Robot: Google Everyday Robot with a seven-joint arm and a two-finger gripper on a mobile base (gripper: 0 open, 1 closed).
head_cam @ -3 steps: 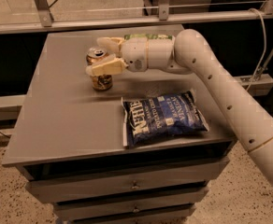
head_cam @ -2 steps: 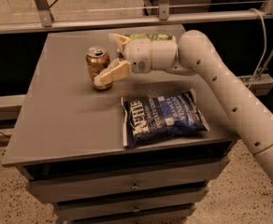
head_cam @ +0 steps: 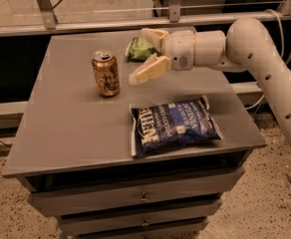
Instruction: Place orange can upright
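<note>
Gripper (head_cam: 139, 57) spread wide, empty, near orange can (head_cam: 105, 73) | upright on grey table (head_cam: 71, 126) | speckled floor (head_cam: 280, 203)

We log the orange can (head_cam: 105, 73) as metal: glossy, mottled orange-brown wall, bright silver top. At its 3 o'clock, clear of it, the gripper (head_cam: 140, 55) hangs with its jaws spread. Its fingers (head_cam: 150, 69) look like matt cream plastic, and the arm (head_cam: 255, 49) is smooth white plastic with a soft sheen. At the can's 5 o'clock we see the blue chip bag (head_cam: 178, 126), shiny crinkled film. At 1 o'clock is the green bag (head_cam: 138, 49), also crinkled. The table (head_cam: 71, 128) looks smooth, matt grey. The floor (head_cam: 6, 203) is speckled and stone-like.
</note>
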